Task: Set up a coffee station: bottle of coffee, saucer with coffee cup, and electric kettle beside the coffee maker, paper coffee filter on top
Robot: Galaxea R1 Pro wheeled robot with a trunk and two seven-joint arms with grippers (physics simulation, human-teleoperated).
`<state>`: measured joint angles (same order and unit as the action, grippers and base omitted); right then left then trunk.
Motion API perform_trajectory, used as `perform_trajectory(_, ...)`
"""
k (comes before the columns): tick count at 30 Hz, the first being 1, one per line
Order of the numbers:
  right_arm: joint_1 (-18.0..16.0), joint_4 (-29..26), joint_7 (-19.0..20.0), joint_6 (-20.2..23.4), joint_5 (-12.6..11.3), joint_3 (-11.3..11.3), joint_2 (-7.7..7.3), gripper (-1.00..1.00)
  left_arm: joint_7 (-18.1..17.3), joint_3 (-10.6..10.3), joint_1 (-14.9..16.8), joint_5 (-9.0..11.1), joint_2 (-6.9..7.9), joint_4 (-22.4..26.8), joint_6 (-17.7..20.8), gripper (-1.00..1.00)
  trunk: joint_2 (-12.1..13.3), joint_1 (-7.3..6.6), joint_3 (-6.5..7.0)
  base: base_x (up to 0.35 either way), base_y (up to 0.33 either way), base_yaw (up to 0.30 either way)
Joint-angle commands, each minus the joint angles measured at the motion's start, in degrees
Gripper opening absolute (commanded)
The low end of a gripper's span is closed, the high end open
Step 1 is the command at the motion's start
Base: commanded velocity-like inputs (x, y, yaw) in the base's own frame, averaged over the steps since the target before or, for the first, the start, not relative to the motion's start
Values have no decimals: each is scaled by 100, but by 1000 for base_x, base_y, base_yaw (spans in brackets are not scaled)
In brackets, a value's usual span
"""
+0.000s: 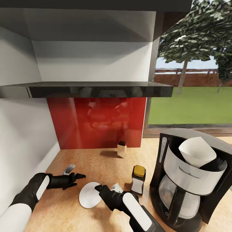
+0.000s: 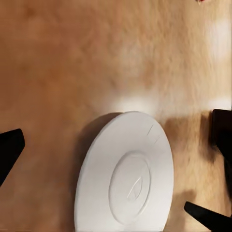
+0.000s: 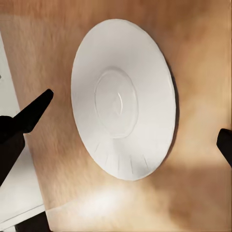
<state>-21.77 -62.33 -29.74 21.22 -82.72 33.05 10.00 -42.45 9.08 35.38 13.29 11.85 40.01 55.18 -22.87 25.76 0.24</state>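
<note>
The white saucer (image 1: pixel 88 195) (image 2: pixel 125 179) (image 3: pixel 121 99) lies flat on the kitchen countertop (image 1: pixel 96 161). My left gripper (image 1: pixel 77 178) (image 2: pixel 104 169) hovers open at its left edge. My right gripper (image 1: pixel 98 188) (image 3: pixel 135 115) is open over its right edge, holding nothing. The bottle of coffee (image 1: pixel 138 179) stands beside the black coffee maker (image 1: pixel 187 183), which carries the paper coffee filter (image 1: pixel 197 151) on top. A small whitish thing (image 1: pixel 116 187) peeks from behind my right wrist; I cannot tell whether it is the coffee cup. The electric kettle is out of view.
The black kitchen shelf (image 1: pixel 96 90) runs overhead in front of a red backsplash. A small tan box (image 1: pixel 121 149) stands at the back of the counter. A greyish object (image 1: pixel 68 168) lies by my left gripper. A white wall closes the left side.
</note>
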Motion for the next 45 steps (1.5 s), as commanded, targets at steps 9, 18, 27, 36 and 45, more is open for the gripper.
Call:
perform_trajectory(9, -3, -253, -32, -5, -17, -18, 0, 100, 123, 284, 152, 201, 85, 129, 82, 100, -5, 2, -3, 0, 0, 0)
perform_trajectory(18, -3, -437, -40, -4, -16, -18, 0, 100, 130, 465, 110, 344, 139, 131, 72, 100, -5, 2, -3, -6, 7, -36)
perform_trajectory(27, -3, -438, -41, -4, -16, -8, 0, 100, 122, 407, 100, 314, 90, 127, 63, 100, -5, 2, -3, -144, 152, -238)
perform_trajectory(36, -3, -423, -41, -12, -22, 319, 0, 100, 150, 436, 100, 284, 118, 111, 55, 100, -5, 2, -3, 77, 4, -23)
perform_trajectory(45, -3, -397, -43, -13, -25, 325, 0, 100, 235, 476, 101, 271, 152, 119, -132, 100, -5, 2, -3, 62, 0, 0)
